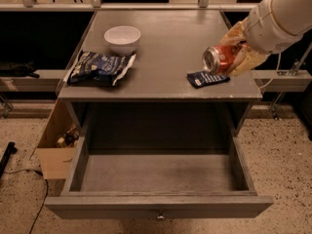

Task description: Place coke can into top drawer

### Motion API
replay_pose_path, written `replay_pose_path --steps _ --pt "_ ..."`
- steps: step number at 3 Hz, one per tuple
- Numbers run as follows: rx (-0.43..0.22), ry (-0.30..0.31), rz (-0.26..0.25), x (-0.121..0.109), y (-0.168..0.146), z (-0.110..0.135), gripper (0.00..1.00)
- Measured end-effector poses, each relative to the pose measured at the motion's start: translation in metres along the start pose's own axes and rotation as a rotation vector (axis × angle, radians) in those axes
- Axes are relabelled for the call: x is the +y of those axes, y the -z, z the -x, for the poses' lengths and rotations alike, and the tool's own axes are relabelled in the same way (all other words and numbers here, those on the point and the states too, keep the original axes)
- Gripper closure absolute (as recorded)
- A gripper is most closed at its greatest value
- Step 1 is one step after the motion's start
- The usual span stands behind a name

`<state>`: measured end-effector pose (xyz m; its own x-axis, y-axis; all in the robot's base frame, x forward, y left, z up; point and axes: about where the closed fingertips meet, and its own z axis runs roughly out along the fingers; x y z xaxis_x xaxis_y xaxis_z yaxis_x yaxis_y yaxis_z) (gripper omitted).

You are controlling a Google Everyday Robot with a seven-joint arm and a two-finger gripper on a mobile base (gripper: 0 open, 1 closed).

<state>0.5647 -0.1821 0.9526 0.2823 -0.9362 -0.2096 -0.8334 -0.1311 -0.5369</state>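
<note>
Camera view: arm (285, 16) angles down from upper right, gripper (235, 57) clamping the sideways coke can (218, 58) over the table (165, 38)

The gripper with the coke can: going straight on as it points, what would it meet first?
Probably the dark blue snack bar, just below the coke can in the gripper over the tabletop's right side; depth is unclear.
</note>
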Motion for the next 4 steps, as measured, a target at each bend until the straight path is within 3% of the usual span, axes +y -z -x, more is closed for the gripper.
replay_pose_path --steps 1,2,3,4 --pt "0.000 0.000 0.000 0.000 0.000 0.000 1.00" --pt "-0.046 -0.052 0.009 0.018 -0.016 0.010 1.00" --pt "-0.100 -0.154 0.042 0.062 -0.051 0.038 1.00" --pt "-0.037 -0.140 0.038 0.071 -0.055 0.055 1.00"
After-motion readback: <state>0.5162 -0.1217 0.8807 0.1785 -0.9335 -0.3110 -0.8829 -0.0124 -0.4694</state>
